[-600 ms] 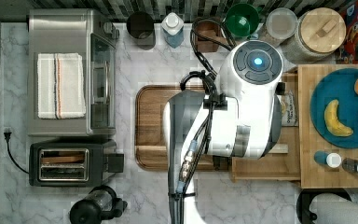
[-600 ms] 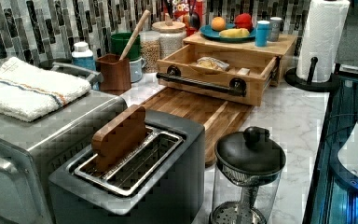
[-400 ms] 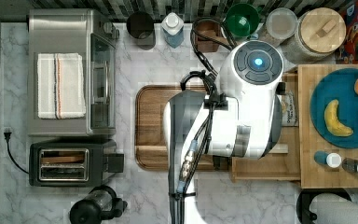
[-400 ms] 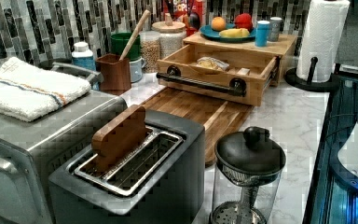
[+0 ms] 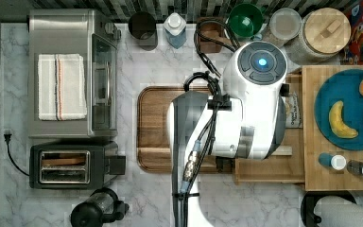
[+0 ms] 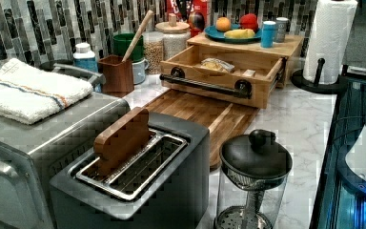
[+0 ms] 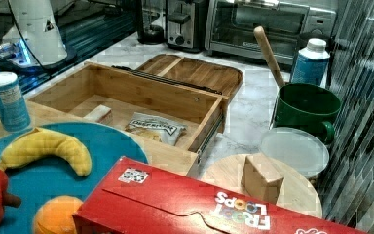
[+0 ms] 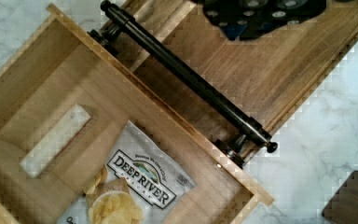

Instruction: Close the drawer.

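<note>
The light-wood drawer [image 6: 219, 90] stands pulled out from under the top slab [image 6: 290, 45], reaching over the dark board [image 6: 205, 112]. A black bar handle [image 8: 186, 77] runs across its front. Inside lie a chip bag [image 8: 140, 182] and a small white block [image 8: 56, 140]. In the top view my white arm [image 5: 246, 113] hangs over the drawer [image 5: 264, 170] and hides most of it. In the wrist view the gripper [image 8: 261, 11] shows as a dark shape over the dark board [image 8: 270, 70], just beyond the handle and not touching it.
A blue plate [image 5: 345, 94] with fruit and small bottles sits on the top slab. A toaster oven [image 5: 71, 75], toaster [image 5: 71, 165] and French press [image 5: 94, 213] line the top view's left. Jars, a green cup [image 5: 246, 19] and a cereal box stand by the tiled wall.
</note>
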{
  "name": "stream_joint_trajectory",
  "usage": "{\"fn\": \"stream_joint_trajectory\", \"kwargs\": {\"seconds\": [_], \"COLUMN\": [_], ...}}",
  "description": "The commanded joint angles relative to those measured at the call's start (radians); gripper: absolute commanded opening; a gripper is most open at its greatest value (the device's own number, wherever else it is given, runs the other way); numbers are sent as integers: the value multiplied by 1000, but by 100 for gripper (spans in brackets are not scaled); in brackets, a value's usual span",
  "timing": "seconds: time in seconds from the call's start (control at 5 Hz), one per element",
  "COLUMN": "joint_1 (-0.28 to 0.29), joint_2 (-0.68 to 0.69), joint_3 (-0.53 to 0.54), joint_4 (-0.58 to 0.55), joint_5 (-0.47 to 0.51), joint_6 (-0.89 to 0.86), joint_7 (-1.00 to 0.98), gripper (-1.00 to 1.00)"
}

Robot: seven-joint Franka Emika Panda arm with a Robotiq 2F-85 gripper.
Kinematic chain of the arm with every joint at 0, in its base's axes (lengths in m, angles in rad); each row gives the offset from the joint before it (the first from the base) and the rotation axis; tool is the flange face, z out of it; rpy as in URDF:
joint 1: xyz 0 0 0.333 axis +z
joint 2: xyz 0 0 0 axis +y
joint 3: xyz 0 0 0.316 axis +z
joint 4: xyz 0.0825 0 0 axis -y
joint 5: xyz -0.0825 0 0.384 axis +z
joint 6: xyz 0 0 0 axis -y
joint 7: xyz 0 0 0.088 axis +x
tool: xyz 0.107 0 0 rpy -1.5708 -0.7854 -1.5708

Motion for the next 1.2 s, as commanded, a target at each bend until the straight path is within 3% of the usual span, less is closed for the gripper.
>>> {"fn": "stream_joint_trajectory", "kwargs": {"seconds": [0.2,0.6,0.8,1.0,1.2], "joint_1": [28,75,59,77,97], "joint_2": [-46,-84,-62,-51,-60], "joint_3": [39,76,94,110,92], "joint_4": [-117,-231,-220,-217,-282], "joint_5": [59,0,67,53,82], "joint_6": [90,171,128,104,185], "joint_7": [-266,-360,-440,-445,-509], "gripper": [100,100,100,100,-100]}}
